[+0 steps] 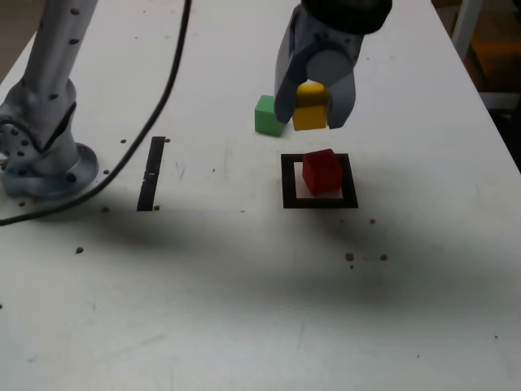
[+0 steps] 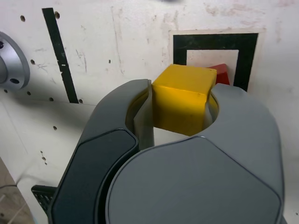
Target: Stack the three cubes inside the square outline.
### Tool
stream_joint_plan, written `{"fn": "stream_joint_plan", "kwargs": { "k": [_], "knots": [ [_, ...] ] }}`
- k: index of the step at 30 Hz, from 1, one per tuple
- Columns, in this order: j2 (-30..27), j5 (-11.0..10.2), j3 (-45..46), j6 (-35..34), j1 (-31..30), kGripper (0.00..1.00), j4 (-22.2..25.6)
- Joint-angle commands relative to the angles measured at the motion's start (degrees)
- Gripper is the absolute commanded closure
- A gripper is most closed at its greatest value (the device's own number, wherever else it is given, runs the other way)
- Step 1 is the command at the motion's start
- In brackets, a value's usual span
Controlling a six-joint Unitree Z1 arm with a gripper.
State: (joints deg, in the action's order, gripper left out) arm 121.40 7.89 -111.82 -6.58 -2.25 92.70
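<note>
Gripper (image 1: 312, 110) grasps the yellow cube (image 1: 309, 106) in the air, above and just behind the square outline (image 1: 319, 202). Red cube (image 1: 322, 170) sits inside the outline. Green cube (image 1: 267, 116) rests outside it, beside the gripper. Table (image 1: 244, 309) lies open in front.

No text, label, brand, number or sign can be read in either view. The cubes, the end effector's casing and the table carry no lettering; the black tape marks on the table are plain.
</note>
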Motion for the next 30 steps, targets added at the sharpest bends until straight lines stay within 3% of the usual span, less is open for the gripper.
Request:
{"fn": "stream_joint_plan", "kwargs": {
  "k": [1, 13, 30],
  "knots": [
    [0.31, 0.08, 0.23, -0.68, 0.12, 0.87, 1.26],
    [2.45, 3.87, -1.41, -3.6, -2.54, 0.86, 1.28],
    [6.23, 2.74, -3.45, 0.4, -0.09, 0.79, 1.24]
  ]
}}
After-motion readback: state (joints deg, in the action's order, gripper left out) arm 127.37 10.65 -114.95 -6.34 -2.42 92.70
